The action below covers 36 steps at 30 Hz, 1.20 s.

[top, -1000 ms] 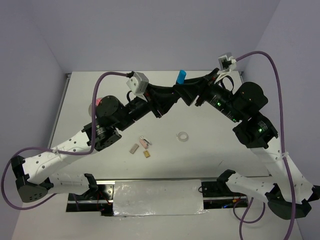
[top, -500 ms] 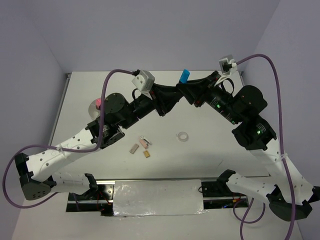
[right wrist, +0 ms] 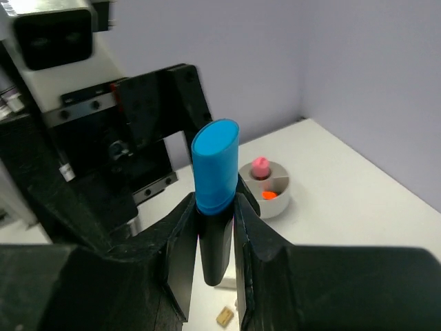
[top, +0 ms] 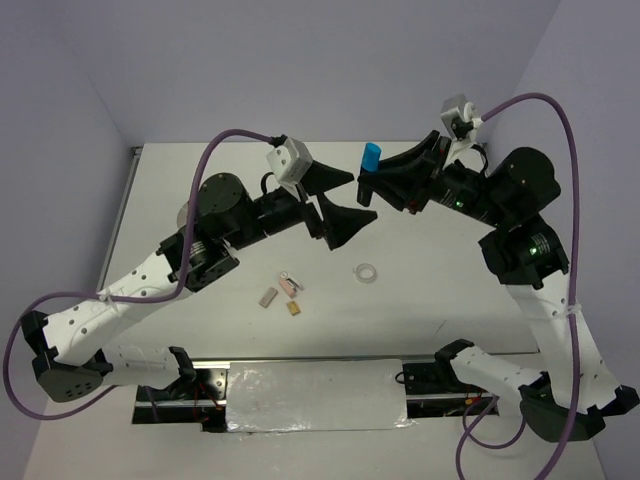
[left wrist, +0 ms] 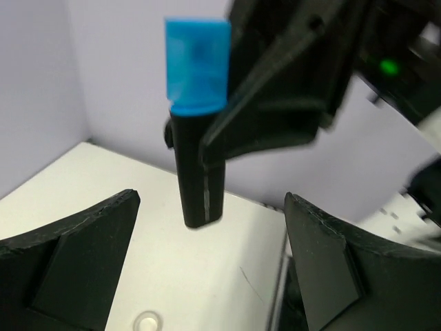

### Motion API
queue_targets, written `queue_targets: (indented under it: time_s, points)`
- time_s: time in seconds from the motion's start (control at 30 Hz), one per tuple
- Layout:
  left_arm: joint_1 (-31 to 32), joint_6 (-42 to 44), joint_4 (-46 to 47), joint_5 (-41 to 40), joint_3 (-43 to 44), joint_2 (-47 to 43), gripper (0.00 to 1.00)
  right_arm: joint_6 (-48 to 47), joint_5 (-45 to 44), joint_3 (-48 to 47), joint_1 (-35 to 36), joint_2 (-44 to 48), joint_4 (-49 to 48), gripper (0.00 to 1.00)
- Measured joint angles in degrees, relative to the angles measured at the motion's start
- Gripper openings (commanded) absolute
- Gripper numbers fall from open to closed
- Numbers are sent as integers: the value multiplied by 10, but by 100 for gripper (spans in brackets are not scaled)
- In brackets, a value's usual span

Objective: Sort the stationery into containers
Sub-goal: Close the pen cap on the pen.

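While tight on marker [right wrist: 216, 200], right fingers [right wrist: 180, 265]

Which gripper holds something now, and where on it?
The right gripper holds the blue-capped marker by its black barrel, just under the cap. The left gripper is open, holding nothing.

This is a robotics lab, a closed-off test cell rather than anywhere people live or shop. The left arm [top: 130, 290] and the right arm [top: 560, 335], both jointed machines, are bolted side by side at the near edge of a bare white worktop [top: 450, 300]. Plain lavender walls [top: 300, 70] box it in on three sides. Thick purple cables [top: 540, 97] loop loose off the arms. A small grey camera box [top: 289, 160] rides on a wrist, and green status lights [top: 459, 203] glow on the right arm. A silver sheet [top: 315, 395] and exposed wiring sit between the bases.
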<state>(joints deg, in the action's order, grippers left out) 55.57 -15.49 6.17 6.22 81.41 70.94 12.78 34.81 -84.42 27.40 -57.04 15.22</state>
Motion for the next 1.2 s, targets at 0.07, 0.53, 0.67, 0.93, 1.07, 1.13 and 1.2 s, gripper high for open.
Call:
queue_targets:
  time_s: [0.07, 0.53, 0.67, 0.93, 1.07, 1.13, 1.2]
  points:
    - [-11, -3, -7, 56, 0, -7, 99, 0, 79, -30, -27, -17, 6, 0]
    - [-55, -93, 34, 278, 3, -27, 88, 229, 375, -2, -64, -33, -251, 0]
    - [-56, -134, 72, 307, 5, -9, 69, 228, 376, -1, -66, -32, -249, 0]
    - [-56, -195, 113, 345, 7, 37, 36, 218, 364, 2, -68, -24, -245, 0]
    - [-57, -203, 119, 356, 8, 39, 23, 221, 349, 9, -70, -21, -244, 0]
    - [-57, -204, 121, 359, 9, 39, 30, 223, 338, 13, -70, -18, -240, 0]
    - [-58, -206, 123, 360, 9, 39, 39, 219, 330, 14, -70, -15, -233, 0]
